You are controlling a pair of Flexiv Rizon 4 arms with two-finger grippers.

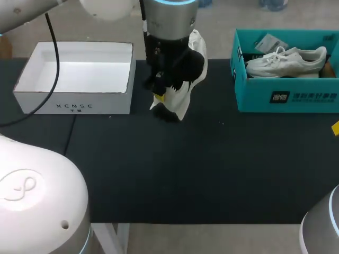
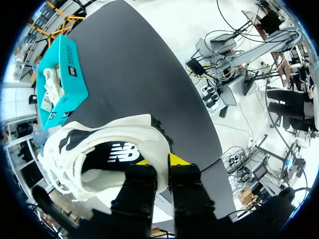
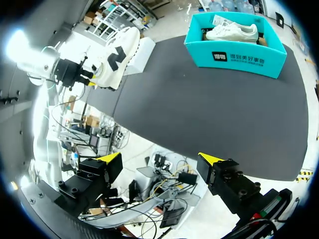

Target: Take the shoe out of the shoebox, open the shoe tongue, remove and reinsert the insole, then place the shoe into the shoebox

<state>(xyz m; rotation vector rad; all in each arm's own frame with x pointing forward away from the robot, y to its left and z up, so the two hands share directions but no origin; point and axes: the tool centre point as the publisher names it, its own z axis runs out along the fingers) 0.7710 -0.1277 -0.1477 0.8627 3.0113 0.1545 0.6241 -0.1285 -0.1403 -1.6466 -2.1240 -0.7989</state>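
Observation:
A white shoe (image 1: pixel 185 90) with black patches hangs sole-down over the black table (image 1: pixel 175 169), just right of the empty white shoebox (image 1: pixel 79 71). My left gripper (image 1: pixel 161 94) comes from above and is shut on the shoe's heel collar. In the left wrist view its fingers (image 2: pixel 142 186) pinch the rim of the shoe (image 2: pixel 99 149), and the dark insole (image 2: pixel 117 154) shows inside. My right gripper (image 3: pixel 160 160) stands open with nothing in it, off the table's front edge. From there the shoe (image 3: pixel 117 55) shows far ahead, by the white shoebox (image 3: pixel 143 50).
A teal box (image 1: pixel 286 95) at the back right holds another white shoe (image 1: pixel 288 61); it also shows as the teal box (image 3: pixel 239 52) and teal box (image 2: pixel 62 74) in the wrist views. A black cable (image 1: pixel 55 63) hangs over the white box.

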